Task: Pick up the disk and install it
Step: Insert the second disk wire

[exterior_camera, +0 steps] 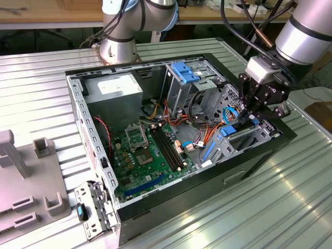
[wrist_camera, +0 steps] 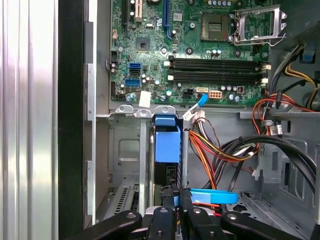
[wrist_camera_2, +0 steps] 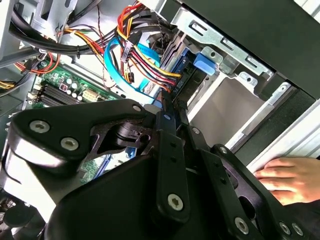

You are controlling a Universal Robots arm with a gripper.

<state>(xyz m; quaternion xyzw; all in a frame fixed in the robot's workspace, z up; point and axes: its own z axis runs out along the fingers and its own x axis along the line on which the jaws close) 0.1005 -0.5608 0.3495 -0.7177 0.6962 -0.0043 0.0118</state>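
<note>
The disk point(wrist_camera: 166, 144) stands on edge in the drive bay at the front of the open computer case point(exterior_camera: 249, 167); its bright blue rail faces the first wrist camera. My gripper point(wrist_camera: 175, 192) is shut at the disk's near edge, with its black fingers point(wrist_camera_2: 166, 117) pressed close together. In the exterior view my gripper point(exterior_camera: 248, 118) reaches down into the bay at the case's right end, beside blue rail parts point(exterior_camera: 228, 130). In the second wrist view a blue tab point(wrist_camera_2: 204, 62) of the disk sits by the metal bay frame.
Bundles of red, orange, black and blue cables point(wrist_camera: 220, 150) crowd the bay beside the disk. The green motherboard point(exterior_camera: 150, 155) and the grey power supply point(exterior_camera: 114, 88) lie deeper in the case. A person's hand point(wrist_camera_2: 285, 180) rests outside the case. A grey fixture point(exterior_camera: 26, 192) stands at the exterior view's left.
</note>
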